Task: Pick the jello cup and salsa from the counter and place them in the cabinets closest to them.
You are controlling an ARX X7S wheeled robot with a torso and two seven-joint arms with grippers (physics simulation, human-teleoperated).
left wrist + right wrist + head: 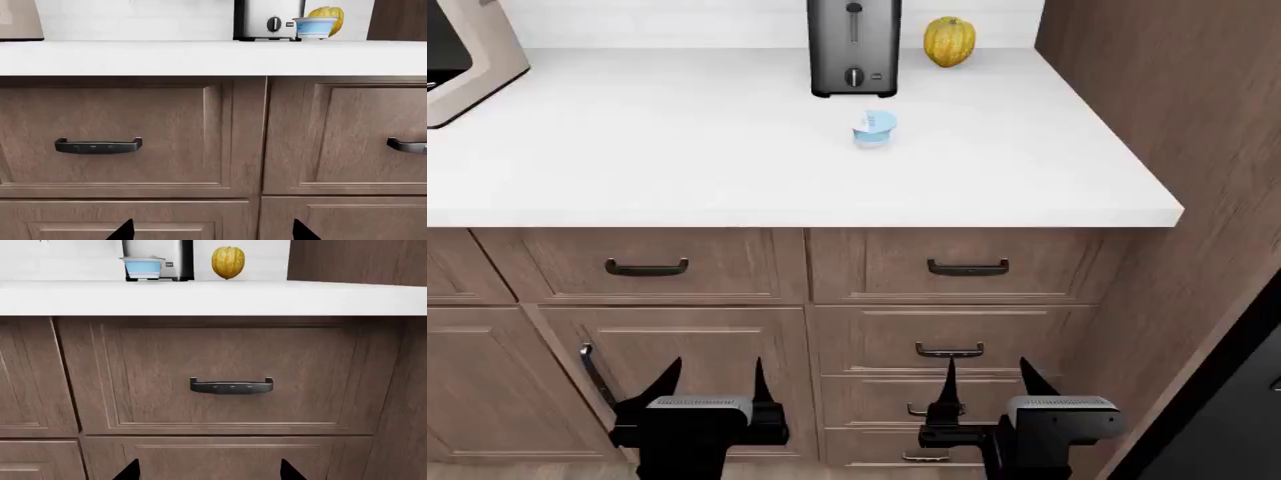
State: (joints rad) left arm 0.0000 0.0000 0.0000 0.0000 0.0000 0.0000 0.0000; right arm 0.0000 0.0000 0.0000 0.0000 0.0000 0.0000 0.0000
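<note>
Jello cup [874, 128] sits upright on the white surface [694, 150], at six o'clock from the toaster [853, 48]. Probably light, thin-walled, crushable: pinch its sides gently. Left end effector [710, 378] and right end effector [986, 378] hang low, released, empty.

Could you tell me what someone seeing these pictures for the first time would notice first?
Probably the small jello cup, standing alone on the broad white counter, just in front of the steel toaster, with a yellow gourd near the back wall. Below, the left gripper and right gripper hang open and empty before the brown drawers.
</note>
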